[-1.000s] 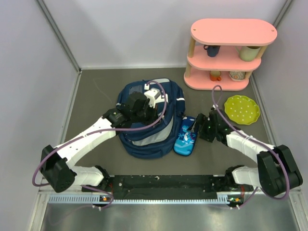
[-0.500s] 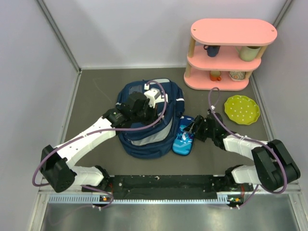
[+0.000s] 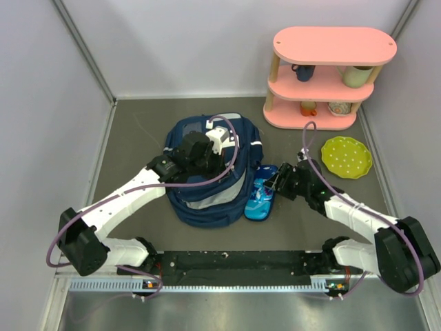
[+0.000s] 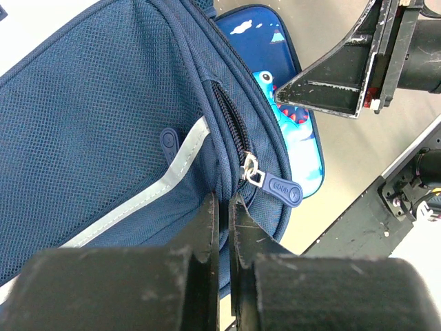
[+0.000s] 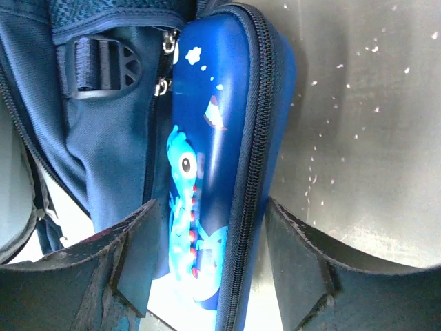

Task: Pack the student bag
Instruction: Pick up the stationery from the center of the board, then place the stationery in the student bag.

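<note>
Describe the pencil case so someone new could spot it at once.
Find the navy backpack lying mid-table. Pressed against its right edge, between the backpack and the right gripper, whose jaws straddle it, is the pencil case. It is small and oblong, a brighter blue than the backpack, with a cartoon sea-creature print and a zip round its rim.

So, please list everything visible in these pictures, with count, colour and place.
student bag: one, navy, white trim, table centre
pencil case: one, blue cartoon print, touching bag's right side
shelf: one, pink, far right
dark mug: one, navy, middle tier
pale mug: one, cream-green, middle tier
small cup: one, orange, bottom tier
bowl: one, patterned, bottom tier
plate: one, lime green, dotted, before shelf
table: one, grey, under everything
left gripper: one, black, shut on student bag
right gripper: one, black, straddling pencil case
</note>
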Action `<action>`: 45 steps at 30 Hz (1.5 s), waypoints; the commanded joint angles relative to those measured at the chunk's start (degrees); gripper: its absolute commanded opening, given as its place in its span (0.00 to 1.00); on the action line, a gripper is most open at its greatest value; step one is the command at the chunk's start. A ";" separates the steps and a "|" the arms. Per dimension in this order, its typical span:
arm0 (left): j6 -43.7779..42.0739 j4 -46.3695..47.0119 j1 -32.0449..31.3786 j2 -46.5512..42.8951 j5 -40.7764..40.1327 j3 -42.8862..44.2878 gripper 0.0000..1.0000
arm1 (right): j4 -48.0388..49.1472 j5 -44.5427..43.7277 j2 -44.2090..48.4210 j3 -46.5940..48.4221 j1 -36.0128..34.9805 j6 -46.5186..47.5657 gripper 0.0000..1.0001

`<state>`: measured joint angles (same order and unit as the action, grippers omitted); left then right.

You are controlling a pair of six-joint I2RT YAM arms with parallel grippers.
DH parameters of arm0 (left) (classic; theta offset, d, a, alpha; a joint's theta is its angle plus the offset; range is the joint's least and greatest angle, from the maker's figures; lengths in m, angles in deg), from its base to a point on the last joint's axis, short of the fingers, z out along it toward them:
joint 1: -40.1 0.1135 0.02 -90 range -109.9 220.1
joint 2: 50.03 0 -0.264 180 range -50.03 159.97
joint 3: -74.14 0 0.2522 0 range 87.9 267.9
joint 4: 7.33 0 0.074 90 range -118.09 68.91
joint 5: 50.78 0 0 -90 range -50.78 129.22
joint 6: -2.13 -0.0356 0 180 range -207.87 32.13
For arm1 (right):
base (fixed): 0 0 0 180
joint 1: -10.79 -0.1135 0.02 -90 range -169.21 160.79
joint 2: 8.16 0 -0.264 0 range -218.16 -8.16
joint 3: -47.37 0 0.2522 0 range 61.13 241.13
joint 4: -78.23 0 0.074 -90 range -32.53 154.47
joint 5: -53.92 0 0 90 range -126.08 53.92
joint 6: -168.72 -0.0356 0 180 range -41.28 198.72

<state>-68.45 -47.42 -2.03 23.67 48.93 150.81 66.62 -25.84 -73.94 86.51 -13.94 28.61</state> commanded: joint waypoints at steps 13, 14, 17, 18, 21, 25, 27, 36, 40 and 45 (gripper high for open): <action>2.90 6.55 -0.67 0.31 5.23 3.35 0.00 | 1.45 3.91 -5.24 4.67 -4.89 0.89 0.39; 2.82 6.64 -0.59 0.14 5.23 3.35 0.00 | 1.02 3.65 -4.80 4.85 -4.89 0.98 0.32; 2.82 6.55 -0.59 -0.04 4.79 3.35 0.00 | -2.06 1.55 -2.44 6.25 -4.98 1.94 0.09; 2.73 6.46 -0.67 -0.21 4.61 3.35 0.00 | -4.24 -0.72 -1.55 6.69 -4.98 2.81 0.08; 2.12 5.76 -0.59 -0.48 3.47 3.88 0.00 | -9.88 -4.42 3.00 8.10 -4.89 4.66 0.01; 1.24 4.71 0.12 -0.83 2.42 4.76 0.00 | -14.89 -5.49 8.81 9.07 -4.80 5.02 0.00; 1.15 4.71 0.64 -1.09 2.15 5.11 0.00 | -17.26 -5.06 11.97 9.42 -4.80 4.41 0.00; 2.64 5.31 1.35 -1.97 3.03 6.08 0.00 | -19.73 0.29 20.25 11.35 -4.71 2.56 0.00; 4.04 6.73 1.35 -2.50 3.03 5.82 0.00 | -18.33 6.71 19.02 13.90 -4.80 2.56 0.00; 4.75 7.17 1.61 -3.64 1.45 5.64 0.00 | -14.03 11.99 19.28 13.90 -4.89 -0.42 0.00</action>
<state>-66.46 -48.25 -0.70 24.23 49.67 153.37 45.88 -20.35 -55.18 97.64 -18.05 30.97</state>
